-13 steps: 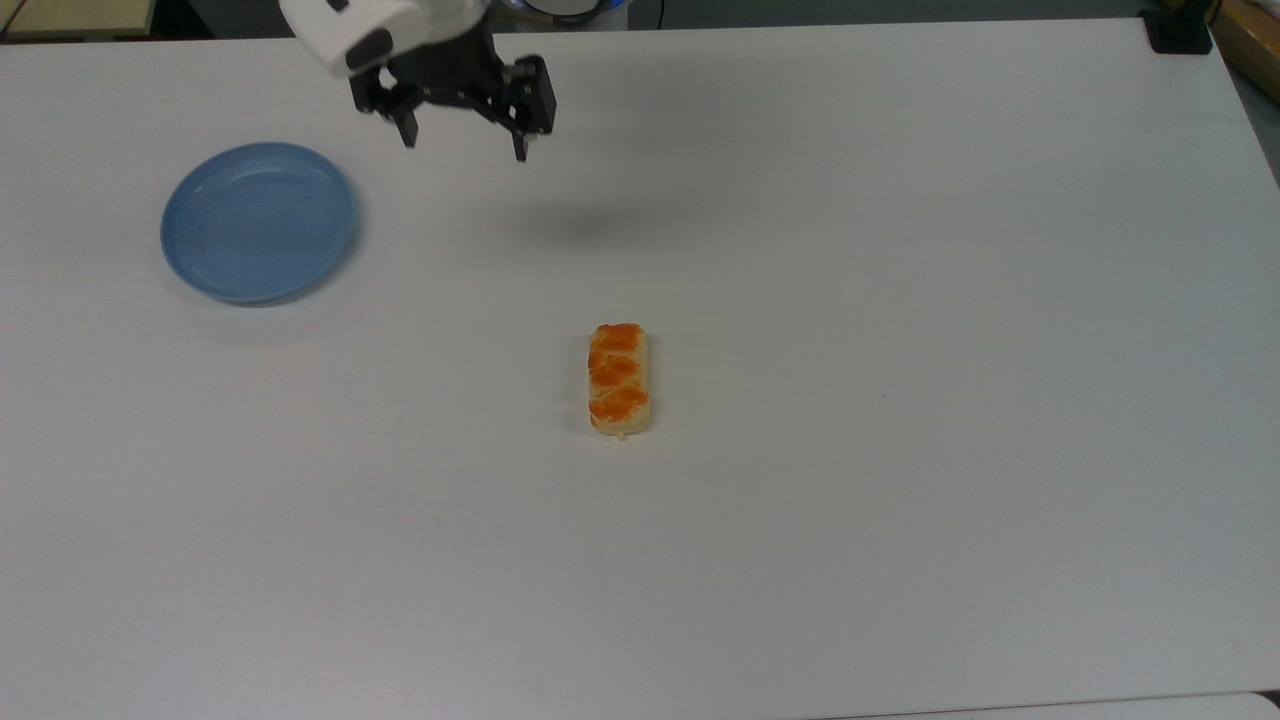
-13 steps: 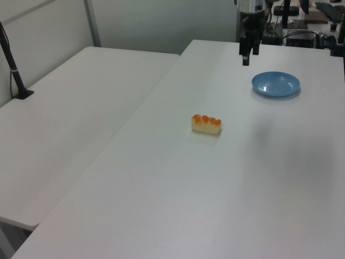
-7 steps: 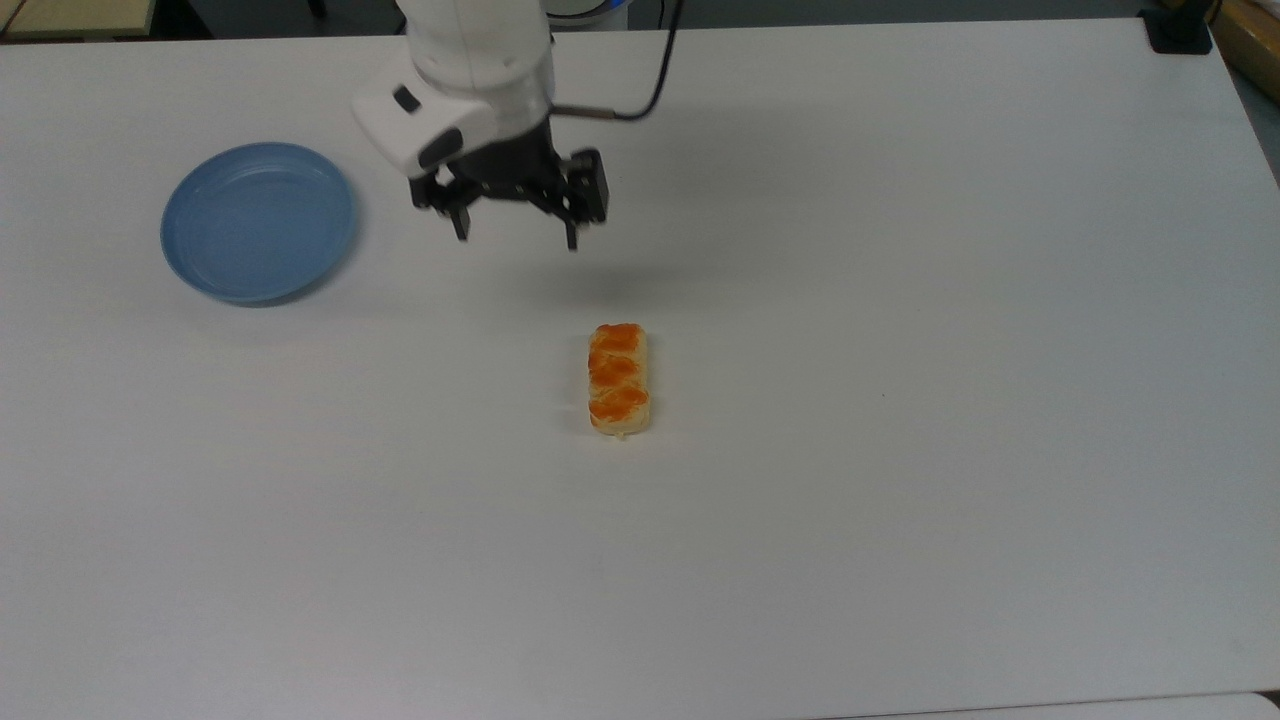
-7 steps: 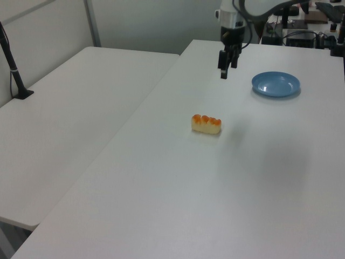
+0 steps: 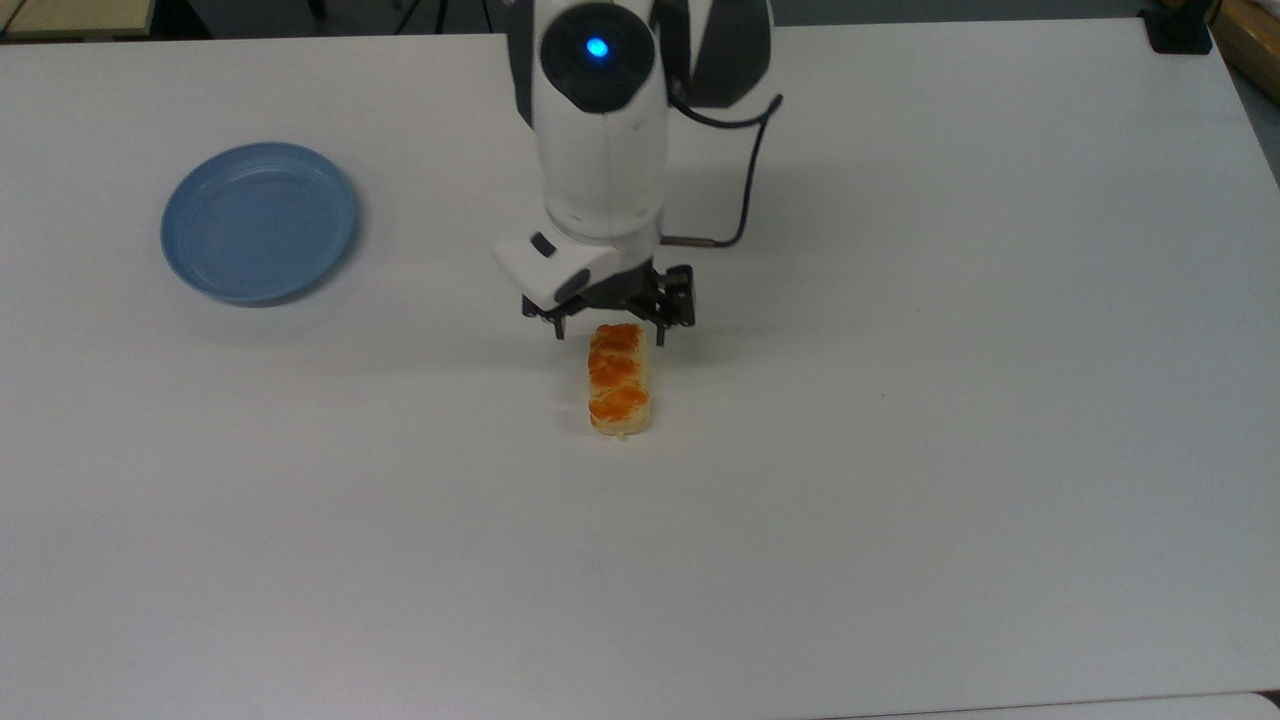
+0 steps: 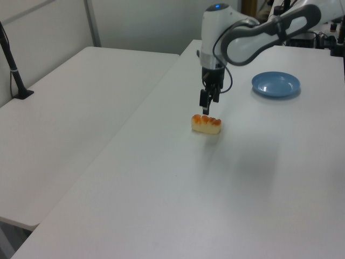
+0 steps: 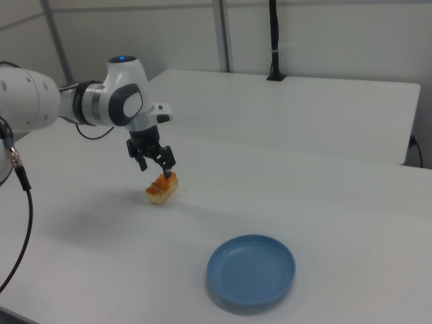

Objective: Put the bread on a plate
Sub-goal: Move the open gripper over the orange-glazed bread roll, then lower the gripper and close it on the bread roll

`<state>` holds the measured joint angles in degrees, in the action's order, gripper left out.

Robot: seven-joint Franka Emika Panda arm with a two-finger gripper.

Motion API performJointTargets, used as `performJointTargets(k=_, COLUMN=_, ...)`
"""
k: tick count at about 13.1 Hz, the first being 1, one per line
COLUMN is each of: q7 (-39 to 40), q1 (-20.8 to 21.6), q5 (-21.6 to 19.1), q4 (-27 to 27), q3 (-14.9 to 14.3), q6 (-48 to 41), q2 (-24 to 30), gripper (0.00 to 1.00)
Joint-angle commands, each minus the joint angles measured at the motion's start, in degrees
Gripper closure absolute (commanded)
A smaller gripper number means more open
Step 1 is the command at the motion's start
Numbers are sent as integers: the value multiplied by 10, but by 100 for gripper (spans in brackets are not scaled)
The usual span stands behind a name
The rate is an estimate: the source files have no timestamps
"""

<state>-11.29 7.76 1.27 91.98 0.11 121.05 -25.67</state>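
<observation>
The bread (image 5: 619,379), a pale-yellow roll with orange-brown glazed patches, lies on the white table near the middle; it also shows in the left view (image 6: 206,124) and the right view (image 7: 163,188). My gripper (image 5: 609,338) hangs open just above the bread's far end, its black fingers spread wider than the roll and apart from it (image 6: 205,110) (image 7: 154,170). The light-blue plate (image 5: 259,221) sits bare at the top view's left (image 6: 275,84) (image 7: 251,271), well away from the bread.
The white table (image 5: 900,400) is bare all around the bread. A second white table (image 6: 70,102) adjoins it in the left view's left. A black post (image 6: 12,67) stands on that second table. A cable (image 5: 745,190) trails from the arm's wrist.
The arm has swept from beside the plate toward the table's middle and come down over the bread's far end. The fingers have stayed open. Bread and plate have not moved.
</observation>
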Motion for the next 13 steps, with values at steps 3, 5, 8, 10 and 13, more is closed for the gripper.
performJointTargets(k=3, q7=-34, q1=15, q5=35, q4=-12, q3=-6, q6=35, q2=-43, gripper=0)
performJointTargets(k=5, q7=-34, q1=15, q5=42, q4=-12, q3=-6, q6=35, q2=-56, gripper=7)
performJointTargets(k=8, q7=-33, q1=21, q5=44, q4=-12, q3=-7, q6=36, q2=-61, gripper=54)
performJointTargets(k=10, q7=-32, q1=22, q5=44, q4=-12, q3=-7, q6=35, q2=-61, gripper=72)
performJointTargets(k=13, q7=-30, q1=21, q5=44, q4=-12, q3=-13, q6=33, q2=-50, gripper=72)
